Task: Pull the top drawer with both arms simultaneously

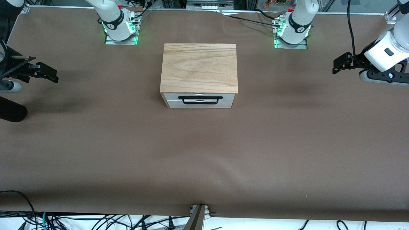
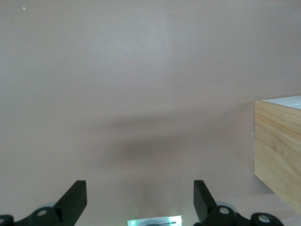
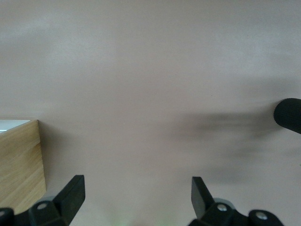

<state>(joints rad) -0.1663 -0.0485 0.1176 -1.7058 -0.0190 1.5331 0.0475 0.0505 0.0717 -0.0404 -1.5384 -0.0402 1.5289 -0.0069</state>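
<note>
The top drawer [image 1: 170, 96] is shut, its white front flush in the wood-topped cabinet [image 1: 199, 67] at mid-table, with a thin black bar handle [image 1: 200, 97] across it. My left gripper [image 1: 335, 65] hangs open over the brown table cover at the left arm's end, well apart from the cabinet. My right gripper [image 1: 53, 76] hangs open over the cover at the right arm's end. In the left wrist view the left gripper [image 2: 140, 197] holds nothing and the cabinet's side [image 2: 277, 150] shows at the edge. In the right wrist view the right gripper [image 3: 138, 195] is empty beside the cabinet's side [image 3: 19, 160].
A second white drawer front [image 1: 172, 104] sits under the top one. A black rounded object [image 1: 11, 110] lies at the table's edge near the right gripper, and shows as a black rounded shape [image 3: 289, 115] in the right wrist view. Both arm bases [image 1: 121, 30] [image 1: 292, 32] glow green.
</note>
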